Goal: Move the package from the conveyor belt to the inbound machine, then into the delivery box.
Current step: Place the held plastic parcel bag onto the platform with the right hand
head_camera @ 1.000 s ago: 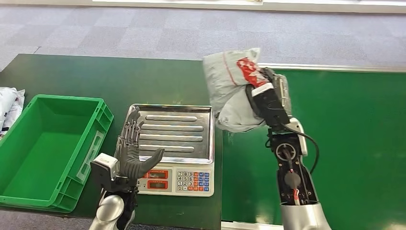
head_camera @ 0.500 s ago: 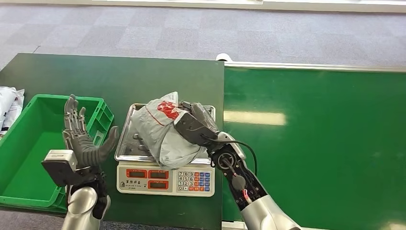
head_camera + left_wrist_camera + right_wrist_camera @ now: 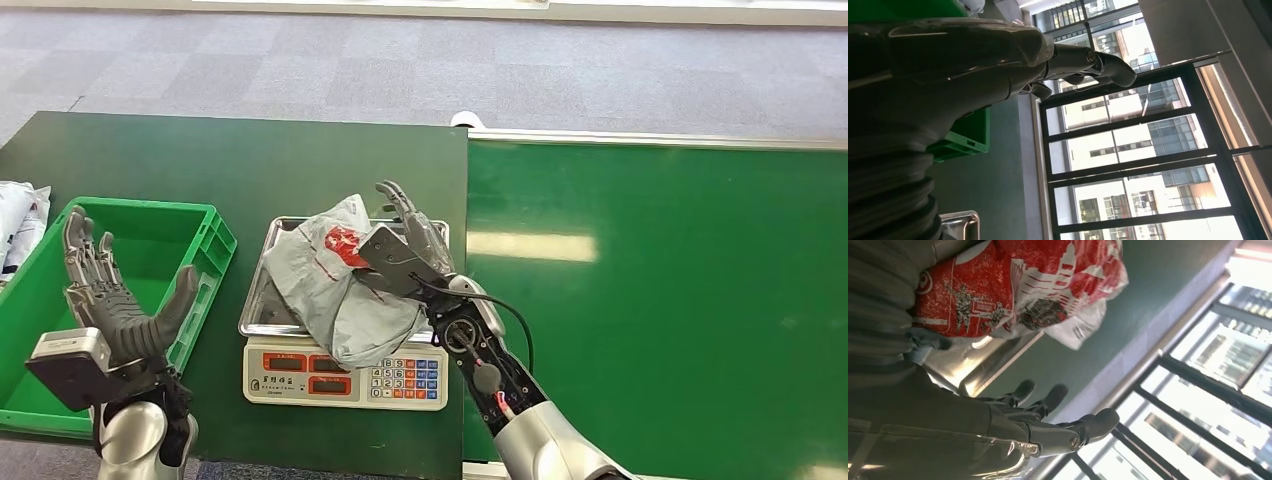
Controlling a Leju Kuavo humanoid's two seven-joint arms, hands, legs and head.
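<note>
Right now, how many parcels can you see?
2, maybe more. One grey and red package lies on the scale's tray beside the right robot hand. White parcels lie at the table's left edge, cut off by the picture.

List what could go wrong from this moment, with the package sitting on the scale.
1. The package droops over the front rim of the scale tray toward the display, so it may slide off or read wrongly.
2. The right hand, fingers spread, sits right against the package; pulling away could drag it.
3. The left hand hovers open over the green bin, well away from the package, so reaching across could clip the bin wall.
</note>
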